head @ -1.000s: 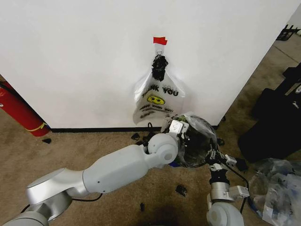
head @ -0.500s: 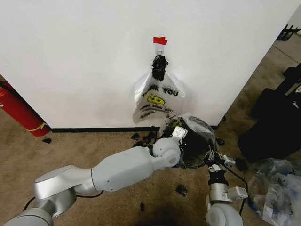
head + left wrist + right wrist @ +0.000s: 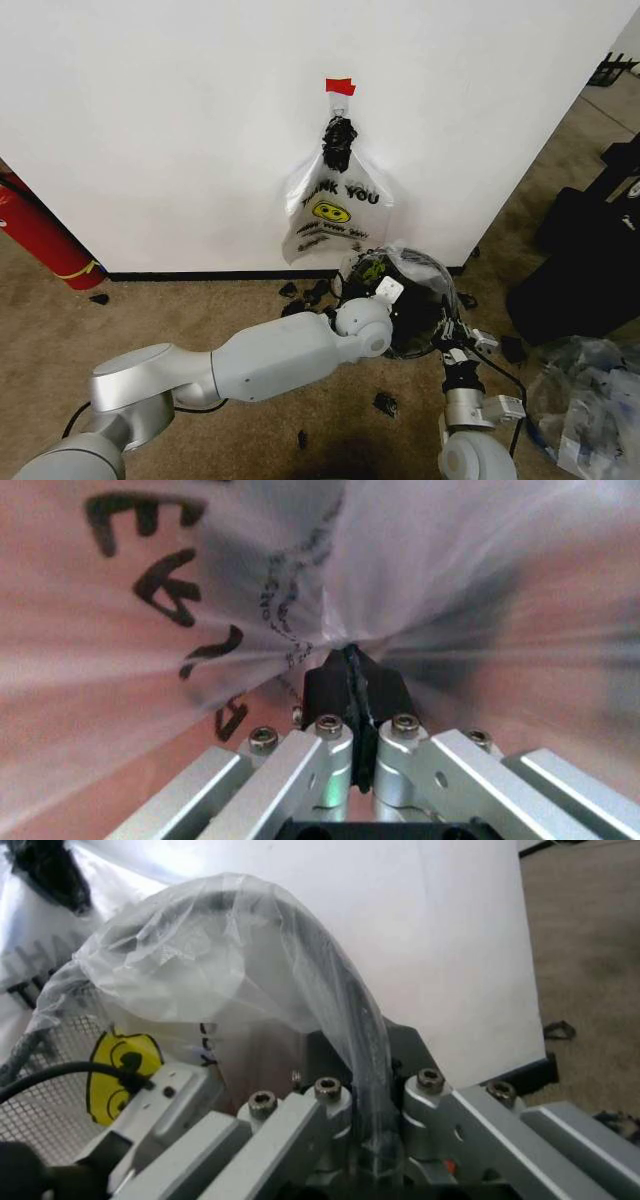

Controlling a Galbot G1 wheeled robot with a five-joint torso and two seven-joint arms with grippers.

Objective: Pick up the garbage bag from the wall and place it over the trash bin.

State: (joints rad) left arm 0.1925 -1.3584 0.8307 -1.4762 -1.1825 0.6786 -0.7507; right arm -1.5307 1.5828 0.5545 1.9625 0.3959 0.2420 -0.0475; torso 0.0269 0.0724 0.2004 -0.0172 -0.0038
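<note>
**Bag stretched over the bin**

The garbage bag (image 3: 415, 272) drapes the trash bin (image 3: 412, 325) by the wall's foot. The left gripper (image 3: 350, 705) and right gripper (image 3: 368, 1095) each pinch its film. Pull evenly, seating the plastic below the rim. Since a second ago, the left arm has moved lower.
</note>
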